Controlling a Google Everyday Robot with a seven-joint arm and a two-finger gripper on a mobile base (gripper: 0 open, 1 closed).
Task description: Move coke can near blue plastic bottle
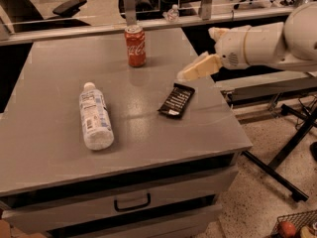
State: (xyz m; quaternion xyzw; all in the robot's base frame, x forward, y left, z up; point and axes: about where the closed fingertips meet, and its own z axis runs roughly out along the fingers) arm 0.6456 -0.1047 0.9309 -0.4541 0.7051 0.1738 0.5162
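Note:
The red coke can [134, 45] stands upright near the far edge of the grey table [49, 148]. The blue plastic bottle [95, 116] lies on its side at the left middle of the table, white cap toward the back. My gripper [194, 69] reaches in from the right on a white arm [262, 42], above the table's right part, to the right of the can and apart from it. It holds nothing that I can see.
A dark snack bar wrapper [176, 100] lies on the table just below the gripper. The table has drawers at the front [132, 202]. Office chairs and a rail stand behind. Black stand legs [282, 157] and a wire basket [297, 226] are on the floor right.

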